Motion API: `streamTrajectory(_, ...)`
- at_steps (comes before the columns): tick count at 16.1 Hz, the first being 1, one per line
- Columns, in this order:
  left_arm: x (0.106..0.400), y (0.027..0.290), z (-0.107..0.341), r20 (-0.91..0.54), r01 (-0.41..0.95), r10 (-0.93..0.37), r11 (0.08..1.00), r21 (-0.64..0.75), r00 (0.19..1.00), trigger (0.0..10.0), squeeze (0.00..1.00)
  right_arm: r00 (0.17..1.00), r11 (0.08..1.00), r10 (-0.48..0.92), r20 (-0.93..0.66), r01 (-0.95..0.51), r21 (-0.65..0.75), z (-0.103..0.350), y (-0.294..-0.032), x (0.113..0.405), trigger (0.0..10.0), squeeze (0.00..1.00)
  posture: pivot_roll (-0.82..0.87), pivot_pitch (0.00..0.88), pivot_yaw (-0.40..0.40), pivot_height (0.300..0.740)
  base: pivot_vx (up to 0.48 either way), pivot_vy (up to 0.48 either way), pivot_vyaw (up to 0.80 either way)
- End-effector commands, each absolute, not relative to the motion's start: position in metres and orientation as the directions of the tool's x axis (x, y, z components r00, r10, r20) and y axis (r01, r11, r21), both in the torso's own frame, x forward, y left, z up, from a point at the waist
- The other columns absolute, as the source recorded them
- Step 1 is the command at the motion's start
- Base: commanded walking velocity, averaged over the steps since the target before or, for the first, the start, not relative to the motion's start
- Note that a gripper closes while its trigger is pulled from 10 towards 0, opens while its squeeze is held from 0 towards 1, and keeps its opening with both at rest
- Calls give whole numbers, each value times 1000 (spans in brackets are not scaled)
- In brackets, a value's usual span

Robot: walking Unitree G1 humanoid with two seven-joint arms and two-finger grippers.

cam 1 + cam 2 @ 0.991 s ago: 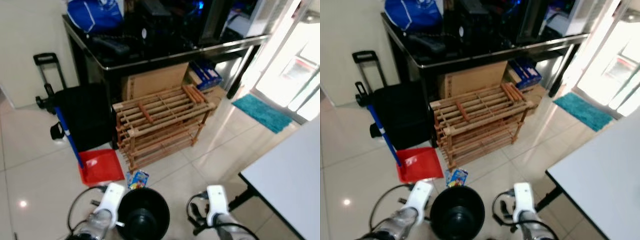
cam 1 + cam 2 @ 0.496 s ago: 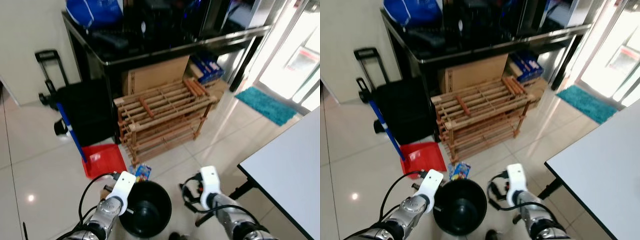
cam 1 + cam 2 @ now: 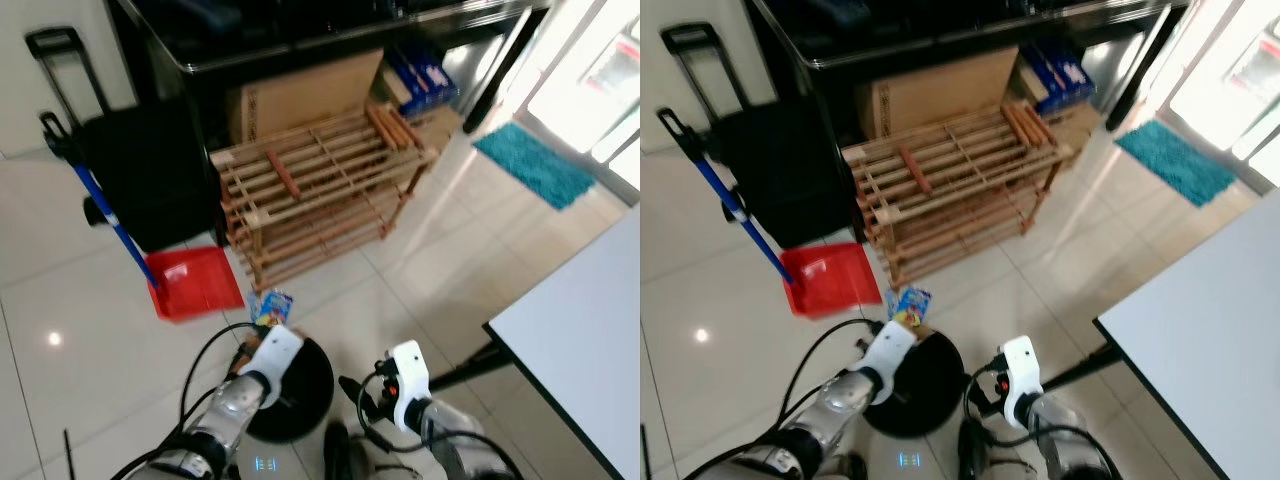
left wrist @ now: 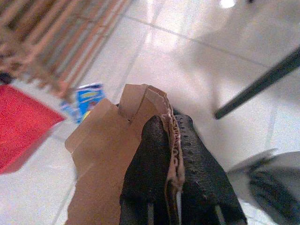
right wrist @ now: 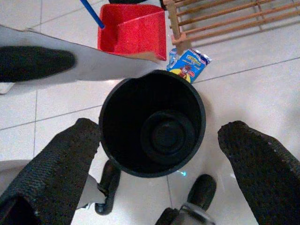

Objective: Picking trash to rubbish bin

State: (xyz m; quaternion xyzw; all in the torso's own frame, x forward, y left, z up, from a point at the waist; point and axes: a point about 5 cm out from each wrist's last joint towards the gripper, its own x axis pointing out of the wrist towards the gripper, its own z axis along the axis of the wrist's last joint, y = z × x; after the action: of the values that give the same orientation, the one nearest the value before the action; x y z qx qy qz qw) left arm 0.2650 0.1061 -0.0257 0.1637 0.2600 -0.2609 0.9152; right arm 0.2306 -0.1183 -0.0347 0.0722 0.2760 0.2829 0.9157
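Cardboard lower now, between jaws.

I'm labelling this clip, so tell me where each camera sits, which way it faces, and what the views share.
Left and right eye views: on the head, looking forward and down at the black bin, wooden rack and red dustpan; both silver arms show.
Left wrist view: along the left tool, shut on a cardboard piece, toward the floor.
Right wrist view: above the bin, between the open right tool's fingers.
Shared: the blue snack wrapper and dustpan appear in every view.
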Motion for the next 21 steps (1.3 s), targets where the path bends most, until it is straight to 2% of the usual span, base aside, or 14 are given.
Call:
streamTrajectory(1,261,96,-28,-566,599,-434,789,138,701,10000,0,683,826,564,-464,-476,303,-36,-119,225,10000,0,-213,330,-141,740,0,0,0)
streamTrajectory(5,257,86,-30,-563,592,-452,801,86,692,10000,0,680,811,585,-442,-490,319,-31,-113,219,10000,0,-216,337,-148,740,0,0,0)
streamTrajectory(8,246,90,-38,-593,598,-436,796,96,677,10000,0,684,812,584,-438,-491,316,-26,-112,220,10000,0,-214,330,-150,740,0,0,0)
streamTrajectory(9,244,91,-40,-597,596,-434,798,93,675,10000,922,683,813,582,-441,-487,318,-25,-113,219,10000,0,-214,330,-150,740,0,0,0)
streamTrajectory(10,244,92,-40,-600,594,-433,799,90,673,10000,1000,685,817,576,-446,-481,318,-26,-115,218,10000,0,-212,330,-153,740,0,0,0)
streamTrajectory(18,245,88,-40,-606,589,-426,803,89,672,10000,1000,683,830,558,-471,-449,331,-27,-118,214,10000,0,-212,346,-162,740,0,0,0)
streamTrajectory(19,245,88,-40,-611,590,-419,802,98,672,10000,0,687,836,548,-477,-438,330,-28,-119,214,10000,0,-208,342,-160,740,0,0,0)
streamTrajectory(21,243,101,-44,-634,551,-358,824,130,686,10000,0,718,882,472,-512,-373,289,-34,-129,219,10000,0,-183,315,-148,740,0,0,0)
